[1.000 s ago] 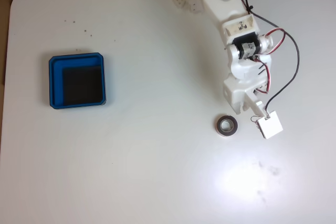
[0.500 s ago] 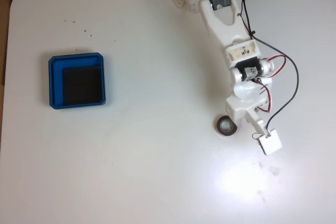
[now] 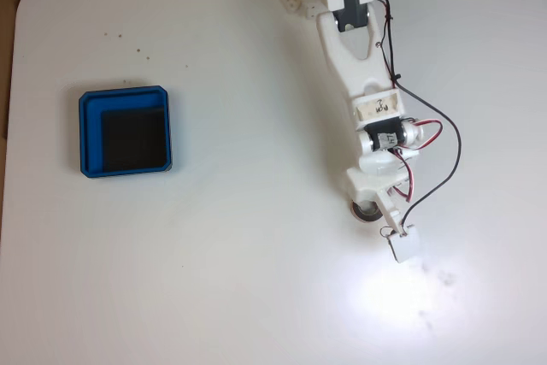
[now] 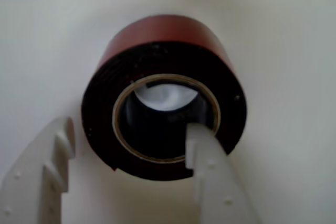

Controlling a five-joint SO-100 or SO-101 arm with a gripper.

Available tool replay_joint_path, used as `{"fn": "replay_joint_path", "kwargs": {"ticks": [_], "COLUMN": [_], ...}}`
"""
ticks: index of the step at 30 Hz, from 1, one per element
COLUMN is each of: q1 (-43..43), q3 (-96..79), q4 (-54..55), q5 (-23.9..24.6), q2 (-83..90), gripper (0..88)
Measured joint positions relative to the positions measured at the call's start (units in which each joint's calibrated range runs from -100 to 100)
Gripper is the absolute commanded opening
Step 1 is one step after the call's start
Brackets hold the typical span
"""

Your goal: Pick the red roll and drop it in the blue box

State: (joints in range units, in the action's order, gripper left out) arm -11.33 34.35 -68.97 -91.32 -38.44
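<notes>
The red roll lies flat on the white table at the right, partly under my gripper. In the wrist view the red roll sits very close, with a black top face, a pale core and a red side. My gripper is open and straddles it: the left finger is just outside the roll's left edge, and the right finger reaches into the hollow core. Neither finger visibly presses the wall. The blue box, with its black floor, stands far to the left, with nothing in it.
The white arm runs from the table's top edge down to the roll, with red and black cables looping on its right. A white square camera block hangs below the gripper. Bare table lies between roll and box.
The arm has stretched down and swung slightly left, bringing the gripper from beside the roll to over it. Roll and box have stayed in place.
</notes>
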Motion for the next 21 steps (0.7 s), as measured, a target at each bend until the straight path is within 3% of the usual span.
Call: {"fn": "replay_joint_path", "kwargs": {"ticks": [21], "q1": [-0.10], "q3": [0.00], "q4": [0.08], "q5": [0.00], "q2": [-1.61], "gripper": [19.6]}}
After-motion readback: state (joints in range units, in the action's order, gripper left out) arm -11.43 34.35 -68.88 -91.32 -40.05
